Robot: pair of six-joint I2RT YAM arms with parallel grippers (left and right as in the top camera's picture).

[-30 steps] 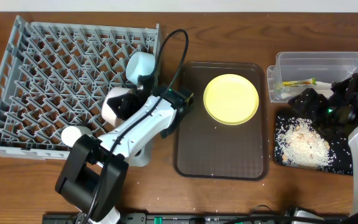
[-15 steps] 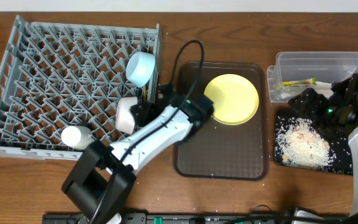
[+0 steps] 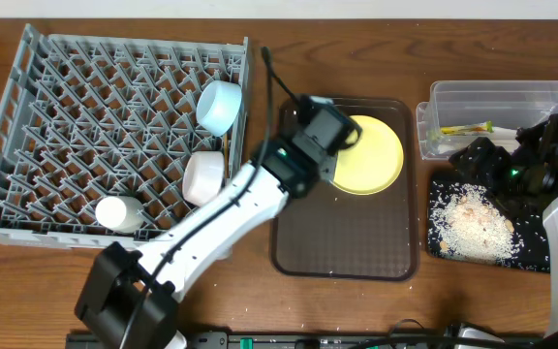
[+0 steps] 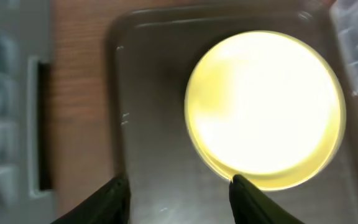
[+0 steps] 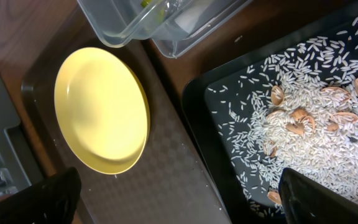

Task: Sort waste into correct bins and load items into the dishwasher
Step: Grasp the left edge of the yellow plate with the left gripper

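Observation:
The round yellow plate (image 3: 371,155) lies on the brown serving tray (image 3: 347,228). My left gripper (image 3: 337,136) is open and empty above the plate's left edge. In the left wrist view the plate (image 4: 263,109) lies just ahead of the gripper (image 4: 179,196). The grey dish rack (image 3: 85,107) holds the light blue bowl (image 3: 219,105), the pale pink bowl (image 3: 204,177) and the white cup (image 3: 119,211). My right gripper (image 3: 478,157) is open and empty by the clear tub (image 3: 507,97) and the black tray (image 3: 536,260) of rice (image 3: 473,223). The yellow-green wrapper (image 3: 465,128) lies in the tub. I cannot make out the chopsticks.
The rack's right wall (image 3: 245,87) stands close to the brown tray's left rim. In the right wrist view the plate (image 5: 101,112), the tub (image 5: 142,25) and the rice-covered black tray (image 5: 229,143) lie close together. Brown scraps (image 5: 297,118) lie among the rice.
My left gripper has moved right from the rack's right edge, across the brown tray, to the yellow plate's left edge. The right arm has not moved.

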